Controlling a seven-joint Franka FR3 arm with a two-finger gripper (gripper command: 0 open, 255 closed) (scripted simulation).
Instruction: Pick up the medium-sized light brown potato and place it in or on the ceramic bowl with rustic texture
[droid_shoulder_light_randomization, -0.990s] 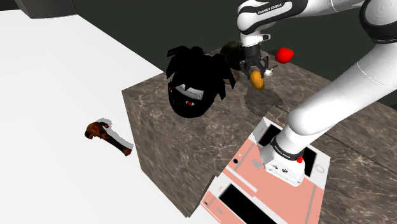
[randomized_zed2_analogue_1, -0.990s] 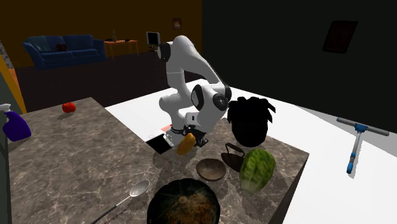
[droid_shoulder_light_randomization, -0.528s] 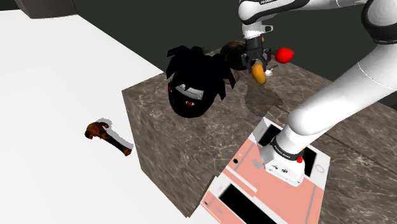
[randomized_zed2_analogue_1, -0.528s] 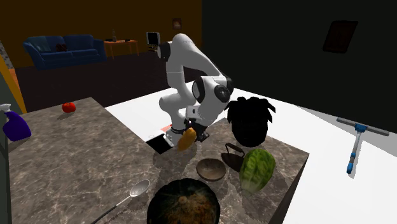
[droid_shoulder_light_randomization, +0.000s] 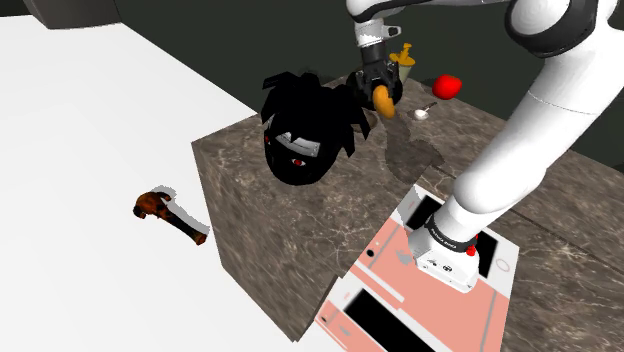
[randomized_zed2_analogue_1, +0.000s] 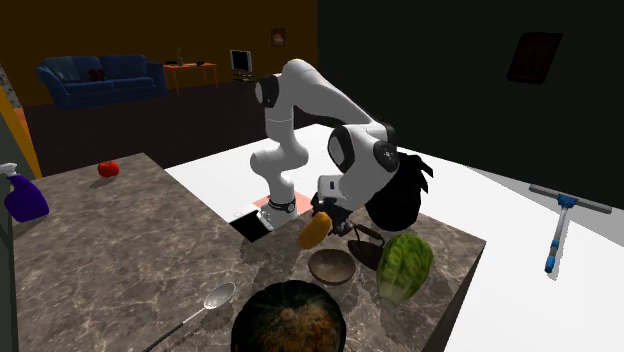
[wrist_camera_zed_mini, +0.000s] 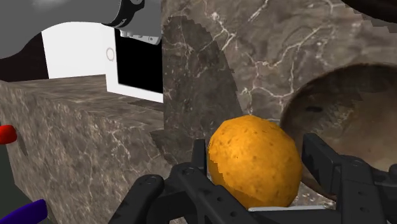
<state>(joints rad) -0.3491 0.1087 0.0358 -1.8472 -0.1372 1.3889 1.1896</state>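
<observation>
An orange-brown potato (wrist_camera_zed_mini: 254, 162) sits clasped between the two black fingers of my gripper (wrist_camera_zed_mini: 256, 175), which is shut on it. In the second exterior view the gripper (randomized_zed2_analogue_1: 319, 222) holds the potato (randomized_zed2_analogue_1: 313, 232) in the air, just above the far-left rim of a small brown bowl (randomized_zed2_analogue_1: 333, 266) on the marble counter. The bowl's round hollow (wrist_camera_zed_mini: 347, 108) lies right beside the potato, past the fingers. In the shoulder view the gripper (droid_shoulder_light_randomization: 381, 93) hangs with the potato (droid_shoulder_light_randomization: 383, 101) next to a black spiky-haired head.
The black spiky head (randomized_zed2_analogue_1: 395, 190) stands close behind the bowl, with a dark iron-like object (randomized_zed2_analogue_1: 368, 240) and a watermelon (randomized_zed2_analogue_1: 405, 268) beside it. In front are a large dark green pumpkin and a spoon (randomized_zed2_analogue_1: 205, 305). A red tomato (droid_shoulder_light_randomization: 447, 86) and a purple bottle (randomized_zed2_analogue_1: 22, 195) stand farther off.
The arm has swung the held potato up and to the shoulder view's left, toward the spiky head; in the second exterior view it moved right, over the small bowl's rim. The grip stays shut.
</observation>
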